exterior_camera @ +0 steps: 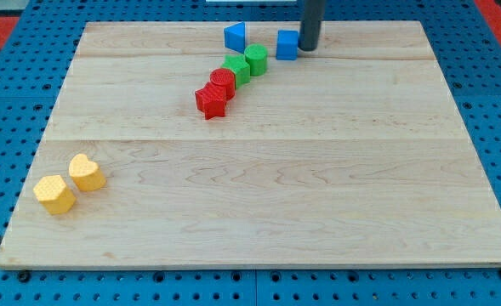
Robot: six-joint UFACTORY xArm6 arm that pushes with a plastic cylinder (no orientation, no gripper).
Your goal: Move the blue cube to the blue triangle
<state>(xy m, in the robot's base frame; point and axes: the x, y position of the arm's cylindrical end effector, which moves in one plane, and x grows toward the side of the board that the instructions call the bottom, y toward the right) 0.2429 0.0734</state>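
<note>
The blue cube [287, 45] sits near the view's top, right of centre. The blue triangle [235, 36] lies a short way to its left, apart from it. My tip [307, 48] is down on the board, touching the blue cube's right side. The dark rod rises out of the view's top edge.
A green cylinder [256, 59] and a green block [237, 70] lie just below the blue blocks. A red cylinder [223, 82] and a red star-like block [210, 101] continue that diagonal line. Two yellow blocks, a heart [87, 172] and a hexagon [54, 194], sit at the lower left. The wooden board [318, 187] has blue pegboard around it.
</note>
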